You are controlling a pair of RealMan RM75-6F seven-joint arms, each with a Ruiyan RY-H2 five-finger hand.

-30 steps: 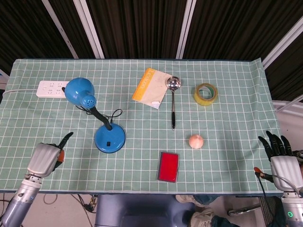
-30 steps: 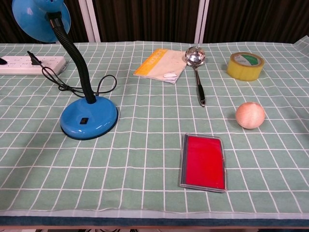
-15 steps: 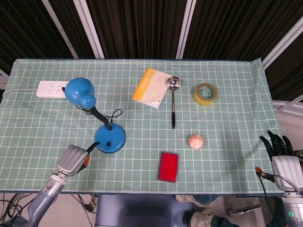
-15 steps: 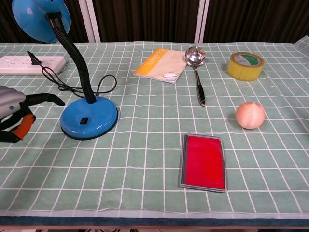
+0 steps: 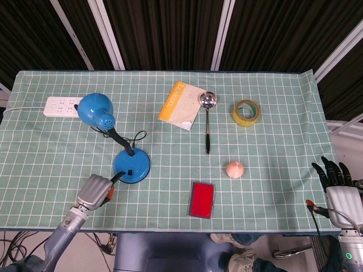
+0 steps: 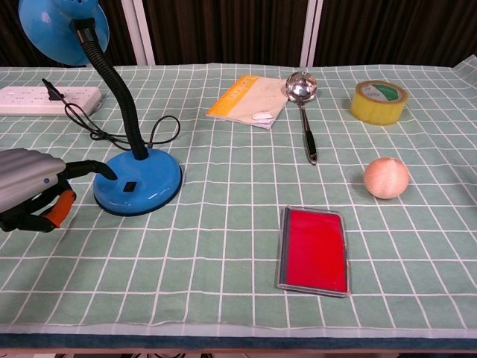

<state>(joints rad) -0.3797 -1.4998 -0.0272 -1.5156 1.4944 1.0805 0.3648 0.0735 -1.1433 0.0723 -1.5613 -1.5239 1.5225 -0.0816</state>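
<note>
On the green checked cloth, my left hand, empty and fingers apart, reaches the lamp base; only the head view shows my right hand, spread, off-table.

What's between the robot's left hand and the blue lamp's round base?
Nothing but bare green checked cloth. In the chest view the left hand has a fingertip reaching the lamp base edge; contact is unclear.
</note>
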